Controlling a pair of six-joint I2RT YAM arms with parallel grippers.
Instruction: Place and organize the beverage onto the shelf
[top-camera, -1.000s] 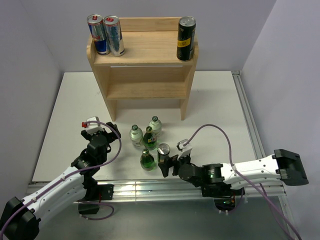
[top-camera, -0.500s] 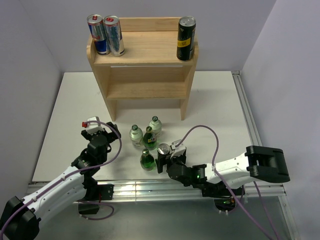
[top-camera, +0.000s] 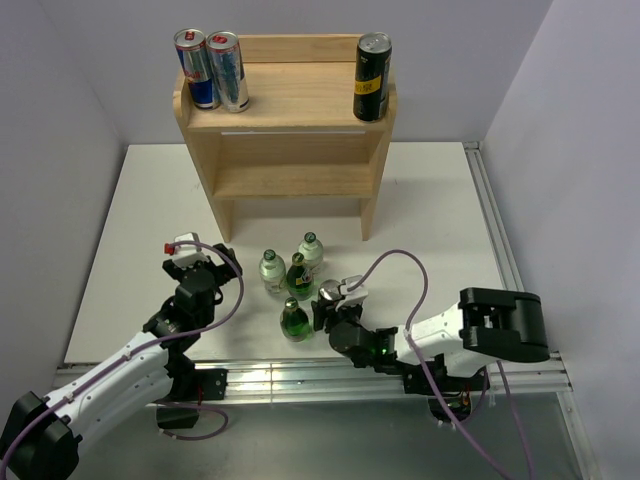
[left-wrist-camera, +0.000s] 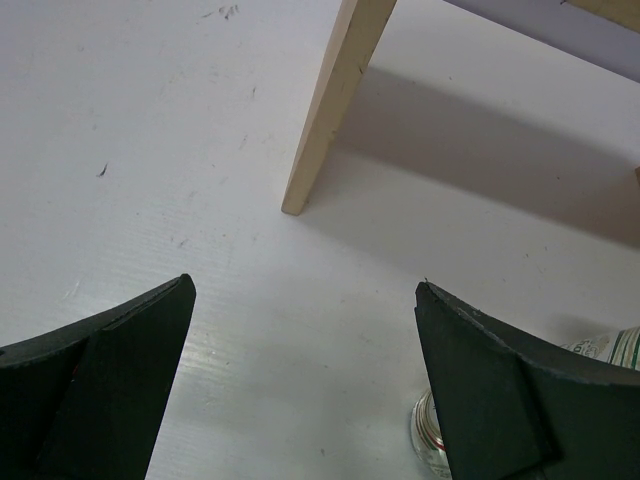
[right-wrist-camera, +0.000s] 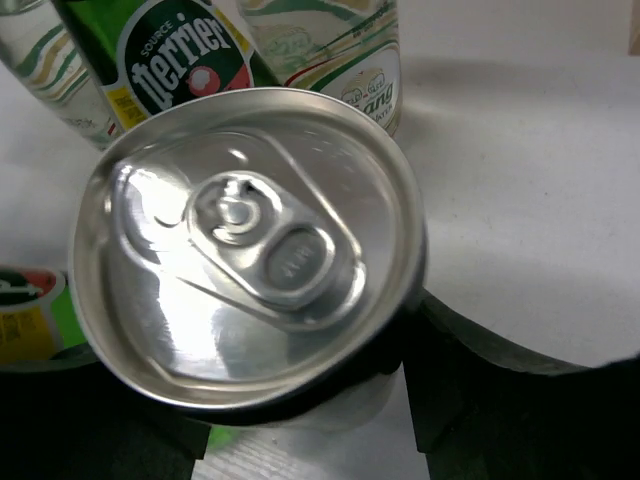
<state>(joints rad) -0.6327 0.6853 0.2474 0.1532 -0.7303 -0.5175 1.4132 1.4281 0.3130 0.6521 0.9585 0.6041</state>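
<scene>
The light-wood shelf (top-camera: 290, 100) stands at the back, its leg (left-wrist-camera: 330, 110) showing in the left wrist view. On its top are two blue-silver cans (top-camera: 195, 68) (top-camera: 228, 70) and a black can (top-camera: 371, 77). A dark can with a silver lid (top-camera: 327, 293) (right-wrist-camera: 245, 245) stands on the table beside several small bottles (top-camera: 294, 318). My right gripper (top-camera: 328, 302) (right-wrist-camera: 280, 400) is closing on this can, a finger to each side. My left gripper (top-camera: 210, 255) (left-wrist-camera: 300, 380) hangs open over bare table, left of the bottles.
A green Perrier bottle (right-wrist-camera: 170, 50) and a clear bottle (right-wrist-camera: 330, 50) stand close behind the dark can, another green bottle (right-wrist-camera: 30, 320) to its left. A clear bottle (left-wrist-camera: 425, 440) sits by my left gripper's right finger. Grey walls enclose the white table (top-camera: 440, 220).
My right arm has swung left to the dark can and its jaws are closing round it. The left arm, bottles and shelf cans have not moved.
</scene>
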